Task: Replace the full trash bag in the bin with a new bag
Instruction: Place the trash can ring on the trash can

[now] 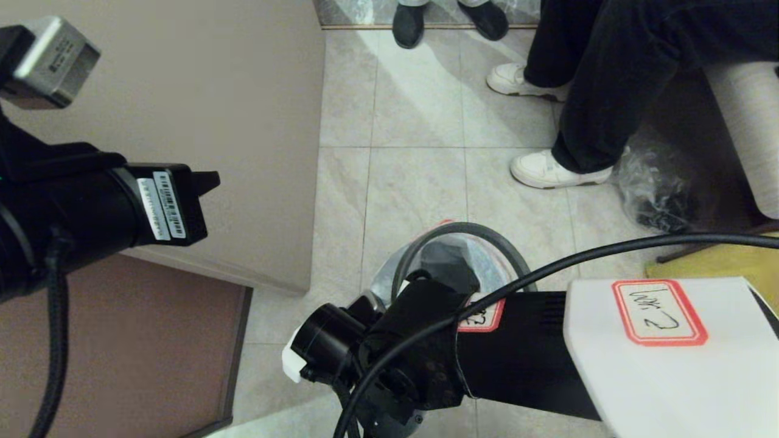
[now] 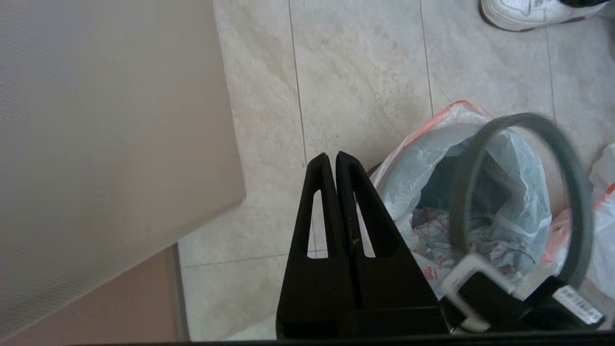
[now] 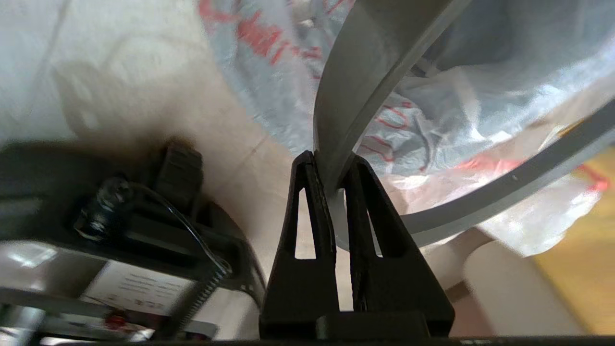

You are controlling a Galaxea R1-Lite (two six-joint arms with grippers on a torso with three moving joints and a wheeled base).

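Observation:
The new bag (image 2: 509, 192), thin white plastic with red print and an orange-red hem, lines the bin, of which only a sliver of black rim (image 2: 375, 168) shows. My right gripper (image 3: 331, 166) is shut on the grey rim ring (image 3: 365, 62), holding it tilted just above the bag's mouth. In the head view the ring (image 1: 487, 234) shows past my right arm (image 1: 395, 340), which hides the fingers. My left gripper (image 2: 331, 156) is shut on nothing and hovers over the floor beside the bin. White plastic with an orange hem (image 2: 603, 230) beside the bin may be the full trash bag.
A beige cabinet side (image 1: 182, 121) stands close on the left. A person's white shoes (image 1: 548, 170) and dark legs stand just beyond the bin. A clear glossy bag with dark lumps (image 1: 654, 194) and a yellow bag (image 1: 712, 261) lie to the right.

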